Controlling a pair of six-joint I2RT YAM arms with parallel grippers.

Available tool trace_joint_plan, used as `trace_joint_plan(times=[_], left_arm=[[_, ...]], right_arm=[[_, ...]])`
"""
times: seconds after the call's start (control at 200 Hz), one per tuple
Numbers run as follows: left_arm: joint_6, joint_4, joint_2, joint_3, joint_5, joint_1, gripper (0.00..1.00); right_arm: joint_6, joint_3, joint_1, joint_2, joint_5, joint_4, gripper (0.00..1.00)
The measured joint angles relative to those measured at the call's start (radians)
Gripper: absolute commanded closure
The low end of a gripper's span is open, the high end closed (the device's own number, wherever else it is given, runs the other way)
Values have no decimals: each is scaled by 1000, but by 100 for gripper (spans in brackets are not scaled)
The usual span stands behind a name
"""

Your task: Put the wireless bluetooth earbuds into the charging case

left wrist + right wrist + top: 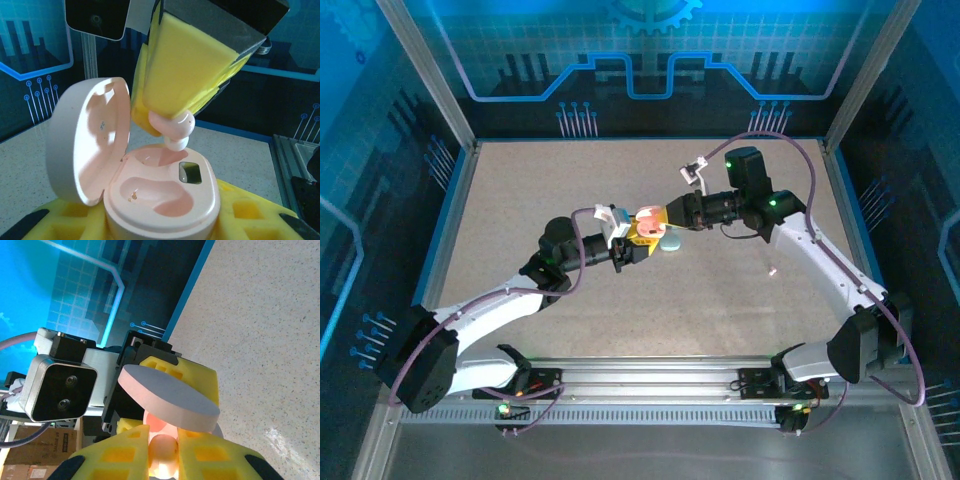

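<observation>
In the centre of the overhead view the two hands meet above the speckled surface (520, 200). The left hand (165, 222) grips the base of the pink charging case (165, 200) between narrow yellow pads, with the lid (85, 142) standing open at the left. The right hand (167, 112), nearly closed, pinches a glossy pink earbud (172, 131) over the rear well (150, 156); whether the tip touches it I cannot tell. The front well (160, 197) shows a bare pink floor. A pale blue oval piece (672, 246) lies just beside the hands.
</observation>
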Motion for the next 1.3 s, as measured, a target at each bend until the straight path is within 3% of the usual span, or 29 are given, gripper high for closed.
trace_joint_plan(times=[0.4,0.765,1.296], left_arm=[[-19,13,11,0,-1,2,68],[-26,23,13,0,0,2,68],[-26,29,14,0,0,1,68]], right_arm=[[-61,13,26,2,80,-23,82],[-141,49,45,0,144,-90,72],[-174,82,53,-1,193,-151,68]])
